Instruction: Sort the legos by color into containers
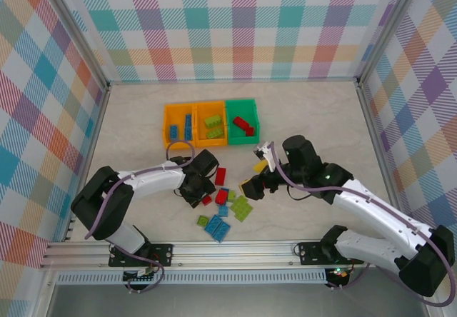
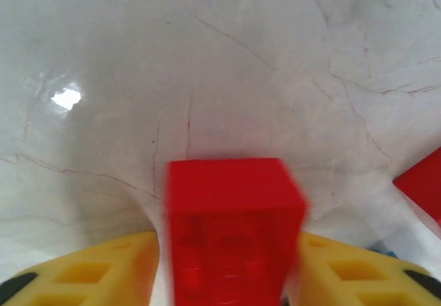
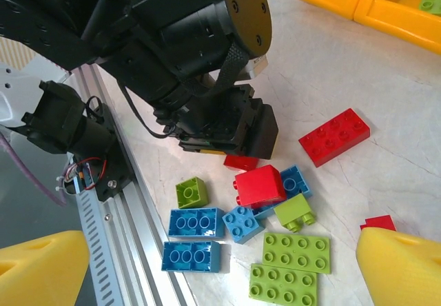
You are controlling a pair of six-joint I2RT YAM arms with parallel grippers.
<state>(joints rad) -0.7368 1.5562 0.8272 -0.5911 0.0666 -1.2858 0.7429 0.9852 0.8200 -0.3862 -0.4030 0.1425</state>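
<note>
near: loose legos (image 1: 221, 213) are heaped on the desk (image 1: 128, 146) between the arms | left claw (image 1: 197, 190) is closing on a red brick (image 2: 234, 209) | right claw (image 1: 254, 176) is held apart, empty | far: reds are kept in the green bin (image 1: 242, 102), beyond the right claw | risk judged: arms collided on carry; brick slipped from shallow pinch

You had blue bricks (image 1: 187, 124) in one orange bin (image 1: 166, 126), lime-green bricks (image 1: 213, 122) in the other orange bin (image 1: 214, 138), and red bricks (image 1: 243, 125) in the green bin (image 1: 243, 102). The loose pile (image 3: 269, 223) mixed red, blue and lime. The table (image 1: 136, 124) was cream marble, finely veined; the walls (image 1: 235, 24) were pastel plaid. Your left gripper (image 2: 231, 278) had yellow fingers (image 2: 89, 271) closing on a red brick (image 2: 234, 209).
</note>
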